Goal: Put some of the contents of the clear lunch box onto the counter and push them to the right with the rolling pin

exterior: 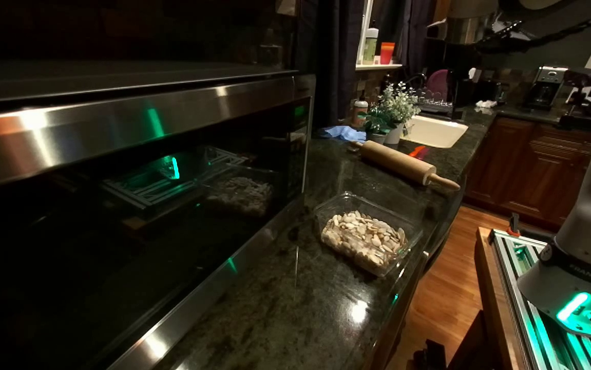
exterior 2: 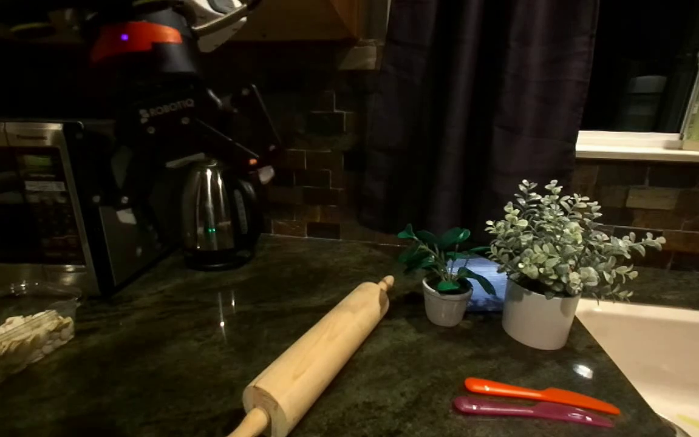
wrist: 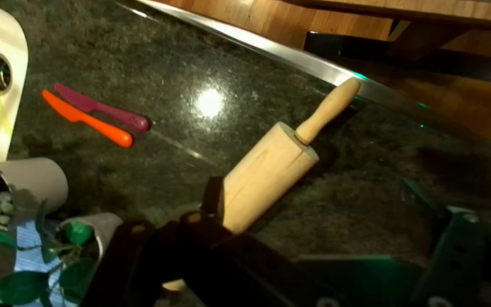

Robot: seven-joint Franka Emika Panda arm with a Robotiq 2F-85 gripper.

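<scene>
The pale beige contents (exterior: 364, 232) lie heaped inside the clear lunch box (exterior: 337, 204), which stands upright on the dark counter (exterior: 274, 318). The contents (exterior 2: 18, 345) and box (exterior 2: 65, 295) also show at the left of an exterior view, cut by its edge. The wooden rolling pin (exterior: 397, 163) lies on the counter between box and sink; it also shows in an exterior view (exterior 2: 319, 355) and the wrist view (wrist: 271, 175). My gripper (exterior 2: 194, 193) is open and empty, raised above the counter in front of the kettle. In the wrist view my gripper's (wrist: 317, 192) fingers are wide apart; one overlaps the pin's image.
A microwave (exterior 2: 76, 200) stands behind the box, with a steel kettle (exterior 2: 208, 212) beside it. Two potted plants (exterior 2: 446, 306) (exterior 2: 540, 318), an orange knife (exterior 2: 537, 391) and a purple knife (exterior 2: 525, 409) lie near the white sink (exterior 2: 659, 346). The counter's metal-trimmed edge (wrist: 271, 47) borders the floor.
</scene>
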